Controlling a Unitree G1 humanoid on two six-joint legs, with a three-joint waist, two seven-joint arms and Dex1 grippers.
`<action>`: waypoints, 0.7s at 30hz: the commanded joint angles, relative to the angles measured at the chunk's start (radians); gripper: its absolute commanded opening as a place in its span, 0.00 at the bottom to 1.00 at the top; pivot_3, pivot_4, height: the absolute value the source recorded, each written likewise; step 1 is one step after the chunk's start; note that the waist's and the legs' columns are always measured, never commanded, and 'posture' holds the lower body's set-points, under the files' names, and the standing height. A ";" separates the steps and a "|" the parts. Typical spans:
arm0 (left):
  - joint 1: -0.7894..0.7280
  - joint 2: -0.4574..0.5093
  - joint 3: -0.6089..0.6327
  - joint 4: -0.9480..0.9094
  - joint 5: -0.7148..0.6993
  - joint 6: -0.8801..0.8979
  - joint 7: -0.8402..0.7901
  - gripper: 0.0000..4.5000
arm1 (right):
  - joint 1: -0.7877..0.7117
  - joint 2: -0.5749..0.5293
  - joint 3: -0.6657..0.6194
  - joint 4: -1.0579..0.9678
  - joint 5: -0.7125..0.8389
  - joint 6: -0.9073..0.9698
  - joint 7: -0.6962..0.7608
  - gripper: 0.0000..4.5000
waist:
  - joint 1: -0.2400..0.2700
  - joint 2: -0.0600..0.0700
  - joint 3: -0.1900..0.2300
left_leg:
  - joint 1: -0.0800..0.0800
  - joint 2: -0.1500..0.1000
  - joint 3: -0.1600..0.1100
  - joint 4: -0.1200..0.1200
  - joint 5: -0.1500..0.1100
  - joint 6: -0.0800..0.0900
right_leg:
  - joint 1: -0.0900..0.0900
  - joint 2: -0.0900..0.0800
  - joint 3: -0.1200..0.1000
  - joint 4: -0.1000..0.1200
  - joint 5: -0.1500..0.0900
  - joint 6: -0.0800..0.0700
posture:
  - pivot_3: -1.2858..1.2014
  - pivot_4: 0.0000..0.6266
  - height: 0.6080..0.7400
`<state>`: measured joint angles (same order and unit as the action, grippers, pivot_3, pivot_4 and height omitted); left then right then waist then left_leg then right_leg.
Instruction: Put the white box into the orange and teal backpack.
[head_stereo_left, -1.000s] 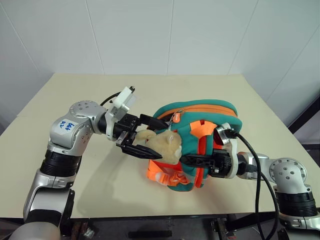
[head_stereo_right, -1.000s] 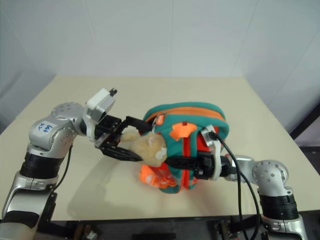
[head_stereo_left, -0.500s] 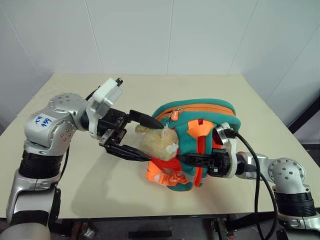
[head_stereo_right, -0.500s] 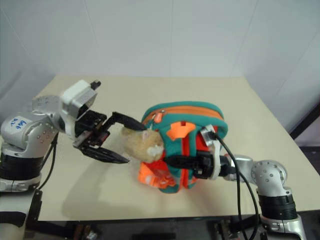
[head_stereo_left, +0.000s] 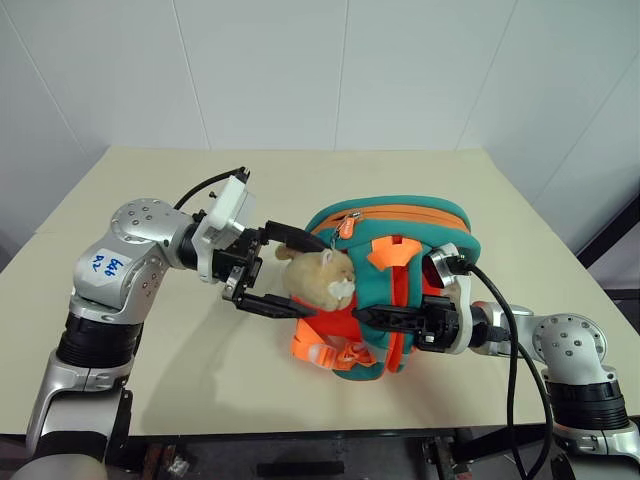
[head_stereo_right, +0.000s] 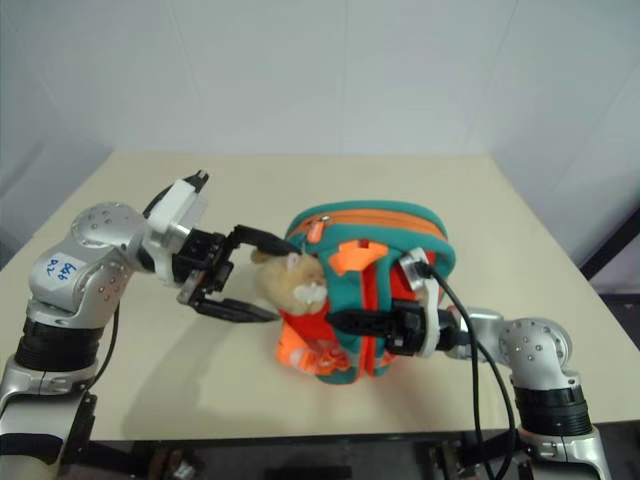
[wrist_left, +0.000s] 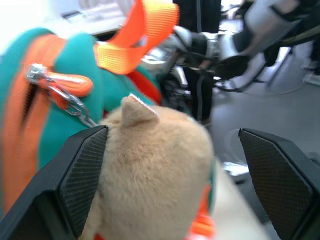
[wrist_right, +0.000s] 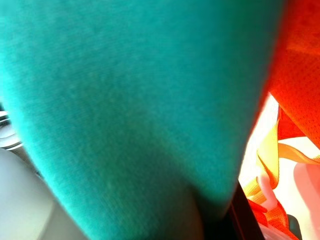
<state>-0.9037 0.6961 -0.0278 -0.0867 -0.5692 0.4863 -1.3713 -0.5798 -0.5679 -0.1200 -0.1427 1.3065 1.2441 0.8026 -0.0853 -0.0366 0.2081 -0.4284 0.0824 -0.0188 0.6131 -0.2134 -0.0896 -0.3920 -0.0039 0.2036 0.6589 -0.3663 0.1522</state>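
The orange and teal backpack (head_stereo_left: 420, 225) stands upright in the middle of the table, zipper along its top. A tan plush bear (head_stereo_left: 322, 276) hangs on its left side. My left gripper (head_stereo_left: 306, 277) is open, one finger above and one below the bear's head; in the left wrist view the bear (wrist_left: 155, 165) sits between the black fingers (wrist_left: 80, 170). My right gripper (head_stereo_left: 372, 316) is shut on a teal strap at the backpack's front, above the orange webbing (head_stereo_left: 335, 352). The white box is out of view.
The beige table (head_stereo_left: 150, 190) has free surface to the left of, behind and to the right of the backpack. Its front edge runs just below both arms. White walls stand behind it. A black cable (head_stereo_left: 510, 330) trails along my right arm.
My left arm swung out to the left, then came back in, and its wrist rolled; the open fingers now frame the bear's head. The right gripper and the backpack stayed put.
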 joint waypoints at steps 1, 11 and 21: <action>-0.025 0.006 -0.013 0.006 0.035 -0.052 -0.008 1.00 | 0.002 0.002 -0.011 -0.030 0.020 0.000 0.005 0.01 | 0.001 0.000 0.000 | 0.000 0.000 0.000 0.000 0.000 0.000 | 0.000 0.000 0.000 0.000 0.000 0.000 | 0.52 0.24 1.00; -0.012 -0.015 -0.060 0.001 0.111 -0.161 -0.013 0.96 | 0.005 0.009 -0.014 -0.036 0.023 -0.004 -0.004 0.01 | 0.002 0.000 0.000 | 0.000 0.000 0.000 0.000 0.000 0.000 | 0.000 0.000 0.000 0.000 0.000 0.000 | 0.52 0.24 1.00; -0.006 -0.007 -0.085 0.029 0.192 -0.260 -0.010 0.38 | 0.001 0.015 -0.011 -0.034 0.020 -0.004 -0.004 0.01 | 0.001 0.000 0.000 | 0.000 0.000 0.000 0.000 0.000 0.000 | 0.000 0.000 0.000 0.000 0.000 0.000 | 0.52 0.24 1.00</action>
<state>-0.9066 0.6793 -0.0986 -0.0584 -0.3970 0.2444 -1.3765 -0.5735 -0.5593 -0.1227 -0.1473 1.3066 1.2454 0.7935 -0.0845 -0.0366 0.2081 -0.4284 0.0823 -0.0188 0.6133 -0.2135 -0.0896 -0.3918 -0.0040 0.2036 0.6588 -0.3663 0.1523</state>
